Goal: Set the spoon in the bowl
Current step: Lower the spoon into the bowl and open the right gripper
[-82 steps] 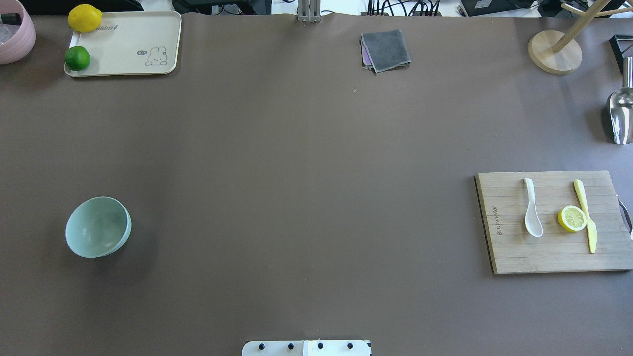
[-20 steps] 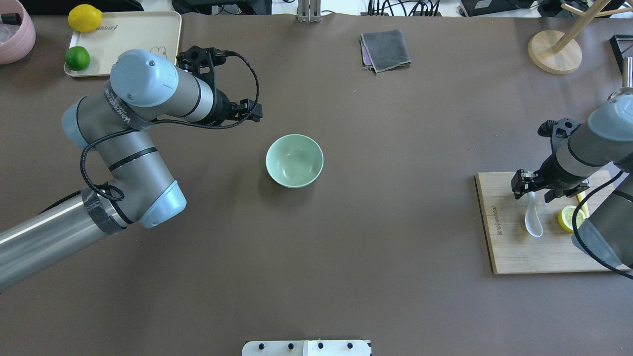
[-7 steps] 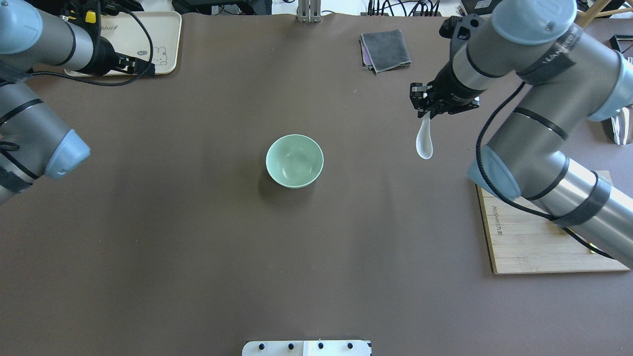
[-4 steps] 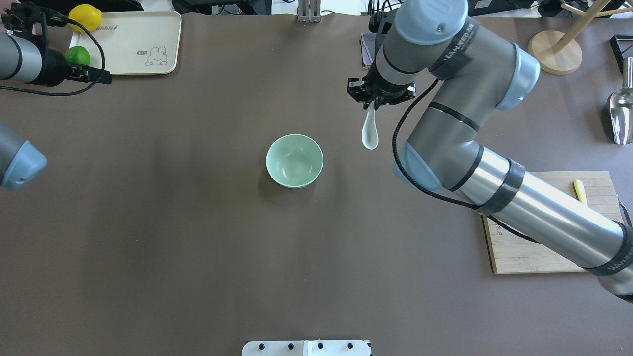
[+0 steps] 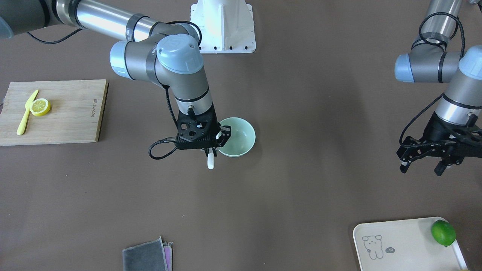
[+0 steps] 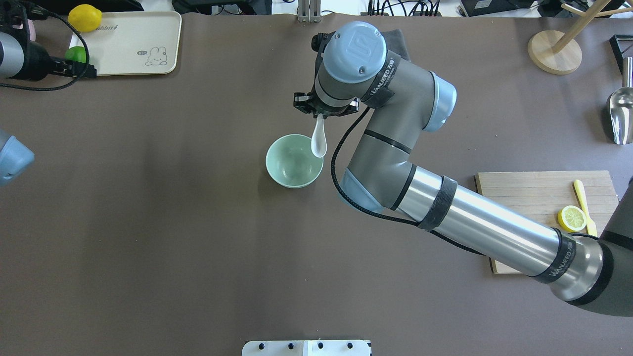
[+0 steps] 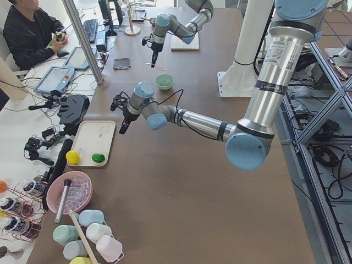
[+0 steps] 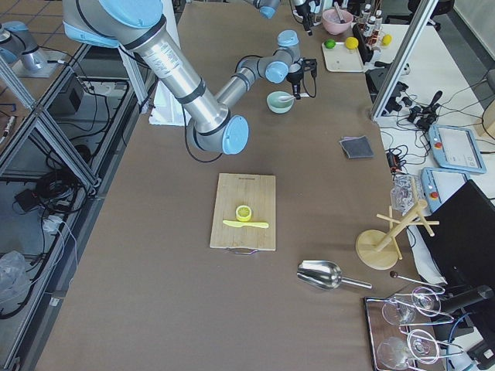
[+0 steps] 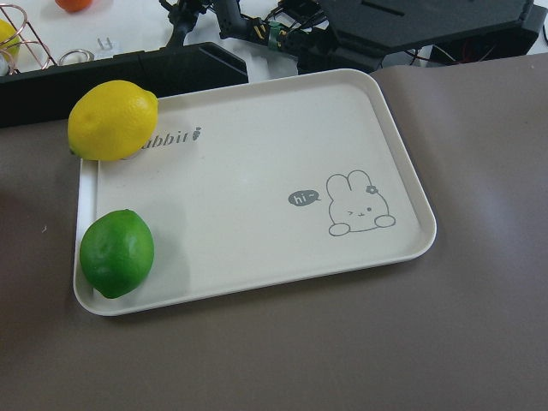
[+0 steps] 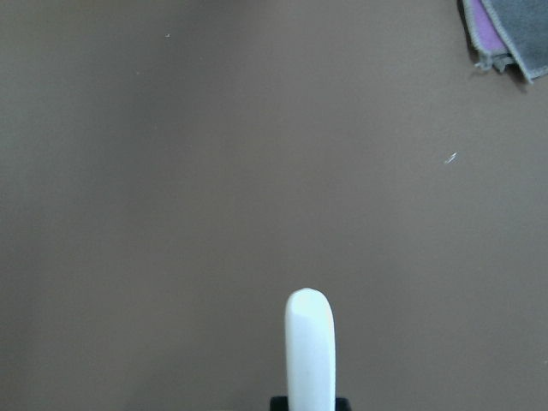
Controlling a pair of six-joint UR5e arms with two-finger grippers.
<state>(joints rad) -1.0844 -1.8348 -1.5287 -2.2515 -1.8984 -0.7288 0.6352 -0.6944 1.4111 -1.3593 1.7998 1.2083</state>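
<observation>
My right gripper (image 6: pixel 321 113) is shut on the handle of the white spoon (image 6: pixel 319 142). The scoop hangs down over the far right rim of the pale green bowl (image 6: pixel 289 165), which stands mid-table. In the front-facing view the gripper (image 5: pixel 211 151) covers the scoop; the spoon's handle end (image 5: pixel 211 163) sticks out beside the bowl (image 5: pixel 241 141). The right wrist view shows the handle end (image 10: pixel 308 342) over the table and a corner of the grey cloth. My left gripper (image 5: pixel 421 165) is open and empty, far from the bowl, near the tray.
A cream tray (image 6: pixel 133 47) with a lemon (image 6: pixel 84 17) and a lime (image 9: pixel 117 253) lies far left. A wooden board (image 6: pixel 524 198) with a lemon slice (image 6: pixel 572 218) and a yellow knife (image 6: pixel 585 205) lies right. A grey cloth (image 5: pixel 145 256), a wooden stand (image 6: pixel 554 52) and a metal scoop (image 6: pixel 620 116) are at the back.
My right gripper has carried the spoon leftward, from right of the bowl to over its far right rim. The left arm has stayed by the tray.
</observation>
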